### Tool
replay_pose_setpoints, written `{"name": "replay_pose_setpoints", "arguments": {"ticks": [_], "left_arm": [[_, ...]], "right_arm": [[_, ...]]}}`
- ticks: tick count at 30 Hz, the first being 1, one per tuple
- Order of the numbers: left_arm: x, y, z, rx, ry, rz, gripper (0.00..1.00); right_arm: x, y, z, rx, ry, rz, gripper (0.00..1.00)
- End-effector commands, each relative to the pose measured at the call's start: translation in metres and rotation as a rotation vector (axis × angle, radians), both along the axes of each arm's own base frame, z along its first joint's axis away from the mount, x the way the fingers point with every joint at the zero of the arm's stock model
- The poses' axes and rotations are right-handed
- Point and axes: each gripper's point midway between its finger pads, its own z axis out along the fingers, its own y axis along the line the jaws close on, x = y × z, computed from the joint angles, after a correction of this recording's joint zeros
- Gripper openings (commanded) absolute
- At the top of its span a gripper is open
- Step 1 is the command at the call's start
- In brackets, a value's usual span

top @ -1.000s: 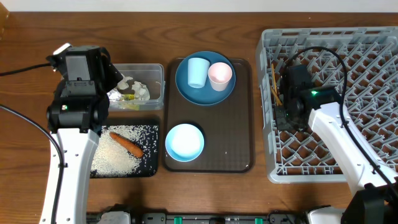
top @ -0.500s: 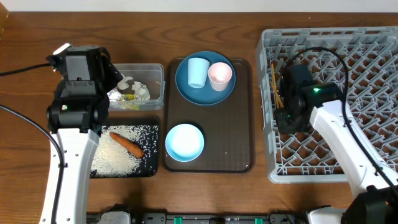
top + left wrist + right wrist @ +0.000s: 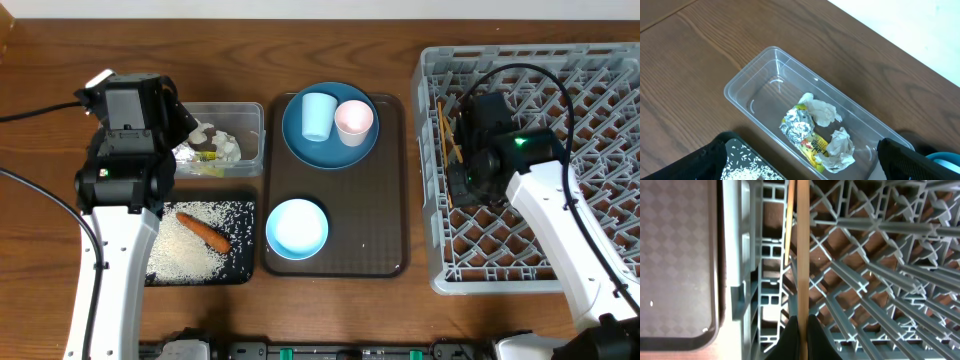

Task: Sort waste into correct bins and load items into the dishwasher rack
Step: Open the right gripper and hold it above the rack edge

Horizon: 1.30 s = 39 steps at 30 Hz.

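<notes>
The step in hand is loading the chopsticks. The right gripper (image 3: 802, 330) is pinched fully shut on one wooden chopstick (image 3: 802, 255), holding it over the dishwasher rack (image 3: 600, 70), along the rack's left-hand wall. A second chopstick (image 3: 789, 225) lies in the channel nearest that wall, just beside the held one. Whether the held stick already rests on the lattice cannot be told. The next move probably calls for settling it flat beside its mate and then opening the jaws, so that it does not drop through a gap. On the brown serving tray (image 3: 385, 200), just left of the rack, the blue plate (image 3: 300, 145) with the two cups and the light blue bowl (image 3: 296, 228) are not yet loaded. Farther from the rack, the left gripper (image 3: 801, 155) hangs wide open and holds nothing, above the clear tub (image 3: 755, 75) that contains wrapper (image 3: 802, 130) and paper (image 3: 822, 112).
</notes>
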Motion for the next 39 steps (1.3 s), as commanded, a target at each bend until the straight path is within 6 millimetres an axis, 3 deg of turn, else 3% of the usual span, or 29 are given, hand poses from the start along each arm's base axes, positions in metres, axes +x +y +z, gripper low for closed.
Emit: {"name": "replay_pose_setpoints", "arguments": {"ticks": [1, 11, 21, 24, 27, 31, 39], "left_arm": [[0.0, 0.004, 0.008, 0.02, -0.011, 0.006, 0.98], [0.0, 0.004, 0.008, 0.02, -0.011, 0.006, 0.98], [0.0, 0.004, 0.008, 0.02, -0.011, 0.006, 0.98], [0.0, 0.004, 0.008, 0.02, -0.011, 0.006, 0.98], [0.0, 0.004, 0.008, 0.02, -0.011, 0.006, 0.98], [0.0, 0.004, 0.008, 0.02, -0.011, 0.006, 0.98], [0.0, 0.004, 0.008, 0.02, -0.011, 0.006, 0.98]], "right_arm": [[0.01, -0.003, 0.012, 0.004, -0.063, -0.044, 0.01], [0.027, 0.002, 0.009, 0.04, -0.139, -0.095, 0.01], [0.03, 0.004, -0.002, 0.049, -0.152, -0.093, 0.02], [0.029, 0.004, -0.002, 0.048, -0.152, -0.093, 0.13], [0.028, 0.003, -0.003, 0.046, -0.146, -0.093, 0.36], [0.025, 0.003, -0.004, 0.042, -0.133, -0.092, 0.49], [0.017, 0.002, -0.006, 0.04, -0.097, -0.091, 0.51]]}}
